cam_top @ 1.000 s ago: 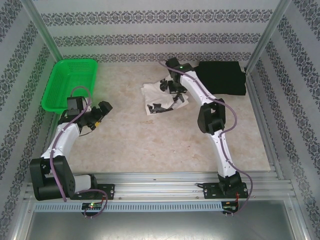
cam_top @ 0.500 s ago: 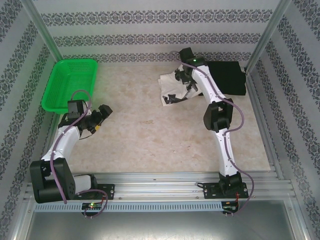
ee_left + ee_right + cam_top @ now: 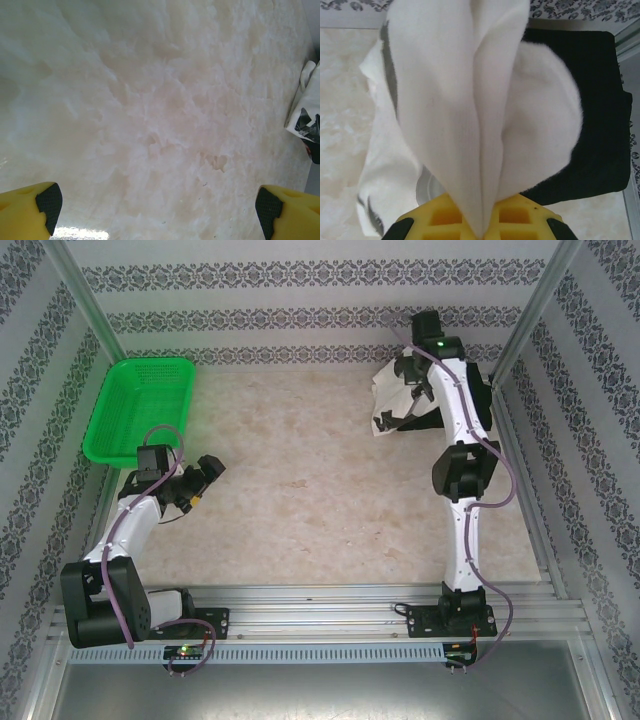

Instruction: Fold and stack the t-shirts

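**White t-shirt carried over the black one; stack not yet made.**

You had the right gripper [image 3: 480, 231] clamped on a gathered fold of the white t-shirt [image 3: 470, 100]. It hung bunched above the black t-shirt [image 3: 592, 125] at the far right corner of the bench [image 3: 300, 510]. The black one lay as a flat, folded-looking rectangle. The white one was folded too, only bent by the grip, so by my reading most of the job was done. Only setting the white shirt on top was still left. Your left gripper [image 3: 205, 472] hovered with jaws wide apart over bare bench near the green basket [image 3: 140, 405], holding nothing. Compared with a second earlier, the white shirt had left the middle rear of the bench, lifted and swung right with the arm. The left arm had barely shifted.
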